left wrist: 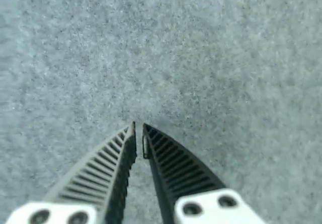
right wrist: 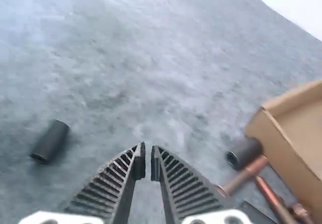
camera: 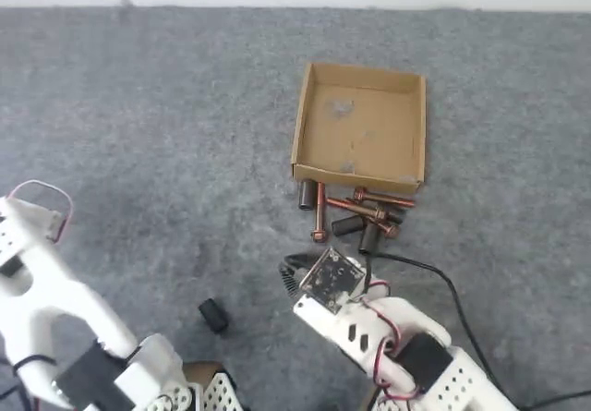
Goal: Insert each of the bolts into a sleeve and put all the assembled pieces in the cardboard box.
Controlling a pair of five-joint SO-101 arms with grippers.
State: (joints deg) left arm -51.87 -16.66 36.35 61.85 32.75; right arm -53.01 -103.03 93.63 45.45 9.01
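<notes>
Right pincer (right wrist: 148, 157) seemingly between sleeve (right wrist: 49, 141) and bolts (right wrist: 246, 175)

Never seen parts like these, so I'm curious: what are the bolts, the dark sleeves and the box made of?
The bolts look like metal: reddish, coppery colour with a slight shine. The sleeves are dark, matte hollow tubes; they could be blackened metal or plastic, and the look leaves that open. The box is plain brown cardboard, dull, with thin folded-up walls.
</notes>
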